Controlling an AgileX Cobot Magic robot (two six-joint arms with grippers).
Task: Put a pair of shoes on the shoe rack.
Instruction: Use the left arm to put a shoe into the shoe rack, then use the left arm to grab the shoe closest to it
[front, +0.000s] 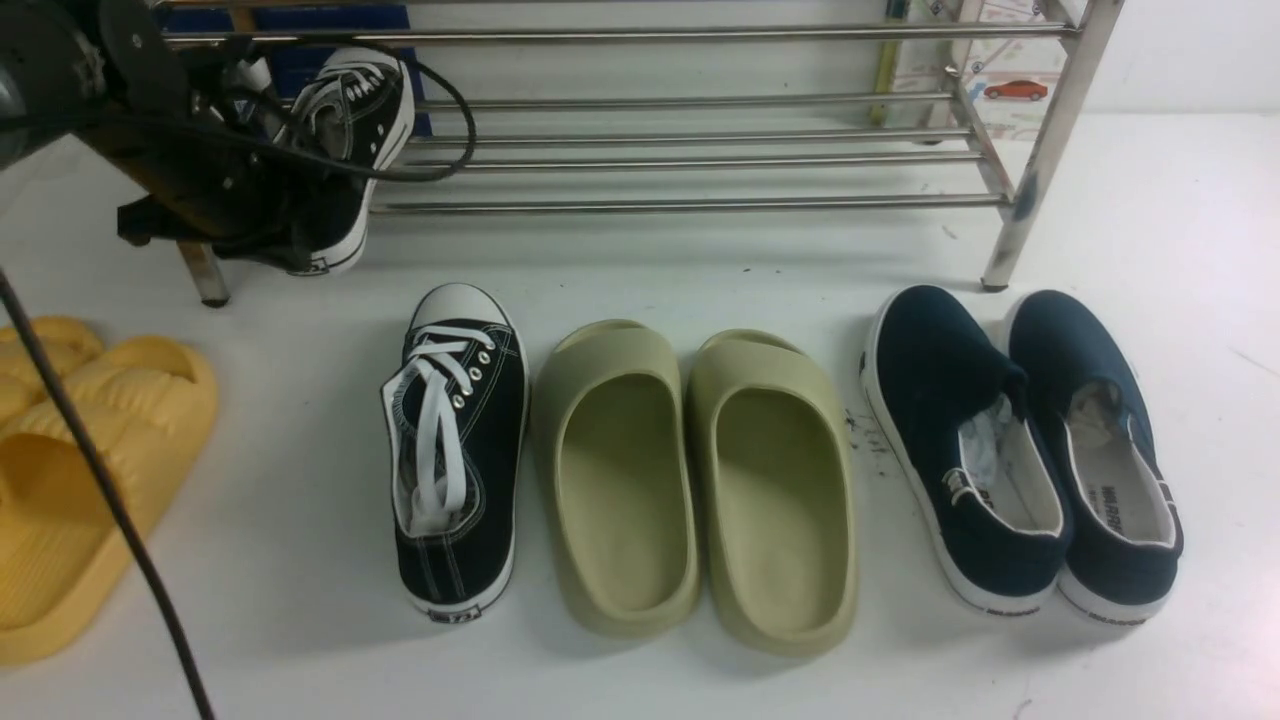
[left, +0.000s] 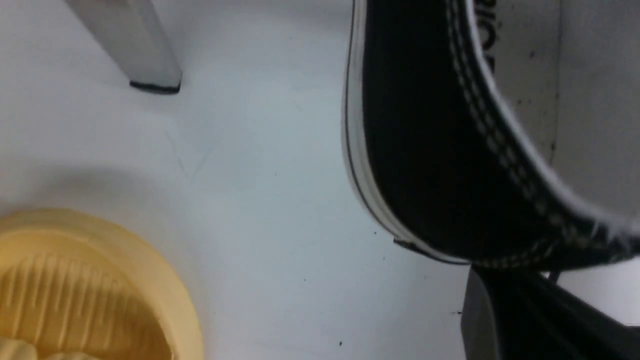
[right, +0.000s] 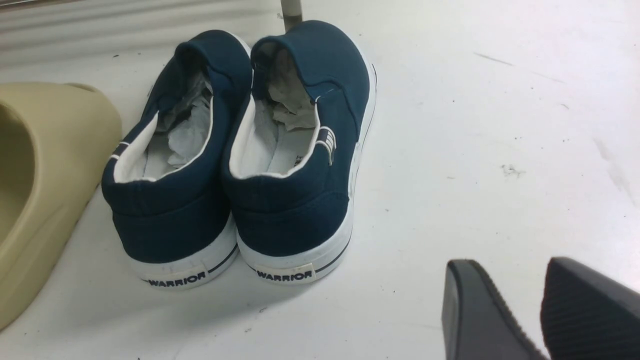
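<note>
The left claw (front: 270, 235) is clamped on the heel of one black sneaker (front: 350, 120) and holds it clear of the floor at the left end of the shoe rack (front: 700, 205). Its white toe is tipped up toward 1 o'clock, over the lower bars. In the front view the rack's near left leg (front: 205, 280) stands at 8 o'clock from the claw, foot planted on the floor (front: 300, 620).

That floor is white and matte, with small scuffs and dark specks. At 5 o'clock from the claw the second sneaker (front: 460, 450) lies flat, toe toward the rack. Just beside it to 3 o'clock sit the olive slides (front: 615, 470), and farther that way the navy slip-ons (front: 960, 430), stuffed with white paper. Yellow slides (front: 90, 440) rest at 7 o'clock, crossed by a black cable (front: 100, 470).

The rack's shiny bars run across the far side at 12 o'clock, with a pale wall behind them and a printed sheet showing a red car (front: 1015, 90).

The right claw (right: 515, 265) hangs over bare floor near the slip-ons' heels, tips slightly apart, holding nothing.
</note>
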